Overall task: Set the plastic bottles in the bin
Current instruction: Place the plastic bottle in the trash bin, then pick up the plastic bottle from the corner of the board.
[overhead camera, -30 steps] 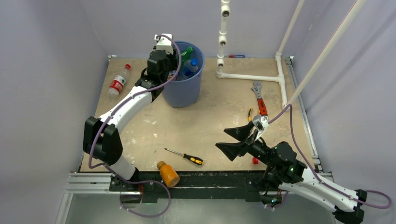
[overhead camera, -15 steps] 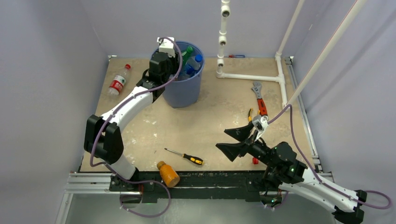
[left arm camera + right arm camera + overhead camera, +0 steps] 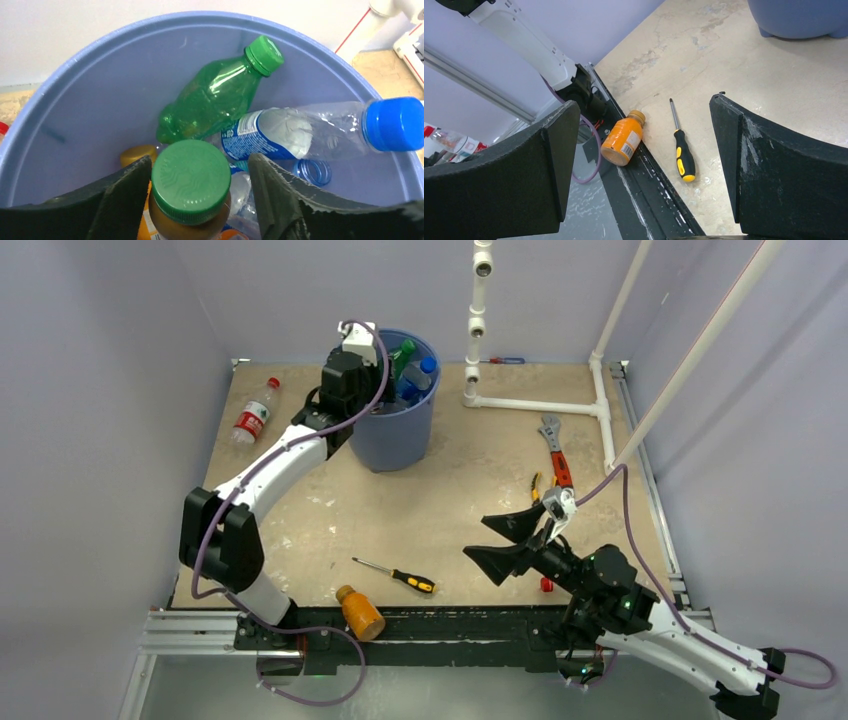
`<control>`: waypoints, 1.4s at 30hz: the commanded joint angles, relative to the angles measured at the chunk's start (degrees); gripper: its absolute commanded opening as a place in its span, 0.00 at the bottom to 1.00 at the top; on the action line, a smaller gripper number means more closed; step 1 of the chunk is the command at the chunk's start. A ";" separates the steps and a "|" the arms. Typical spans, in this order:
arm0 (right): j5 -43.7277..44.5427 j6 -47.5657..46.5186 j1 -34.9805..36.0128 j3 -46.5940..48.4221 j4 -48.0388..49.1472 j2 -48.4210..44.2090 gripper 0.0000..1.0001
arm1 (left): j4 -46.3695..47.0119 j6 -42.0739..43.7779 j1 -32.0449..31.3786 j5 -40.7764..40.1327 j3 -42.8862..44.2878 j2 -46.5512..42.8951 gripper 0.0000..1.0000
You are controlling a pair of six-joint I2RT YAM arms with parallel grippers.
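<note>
Green-capped bottle loose between half-open left claw over bin; right claw wide, empty.

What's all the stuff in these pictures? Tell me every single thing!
Round blue plastic bin: one, blue, far side of the table.
Green plastic bottle: one, green, inside the bin.
Clear plastic bottle with blue cap: one, clear, inside the bin.
Brown bottle with green cap: one, brown, between the left fingers, over the bin.
Other bottles below: partly hidden, count unclear.
Clear plastic bottle with red label: one, clear, table's far left.
Orange-filled plastic bottle: one, orange, near edge.
Yellow-and-black-handled screwdriver: one, yellow and black, near middle.
Red-handled metal wrench: one, red and grey, right side.
White pipe frame: one, white, far right.
Left fingers: two, black, apart.
Right fingers: two, black, wide apart, empty.
</note>
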 commanded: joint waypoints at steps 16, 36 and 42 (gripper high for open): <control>0.87 -0.12 0.04 1.36 1.70 2.19 0.99 | -1.89 -2.48 -0.14 1.40 3.03 -9.59 0.96; 3.37 -2.92 0.04 9.22 -7.32 4.92 0.99 | -12.16 -14.49 -0.14 -4.70 -13.17 -41.59 0.99; -3.49 -3.15 0.09 9.68 -4.93 20.10 0.92 | -20.13 -15.05 -0.14 -6.93 -23.90 -53.70 0.99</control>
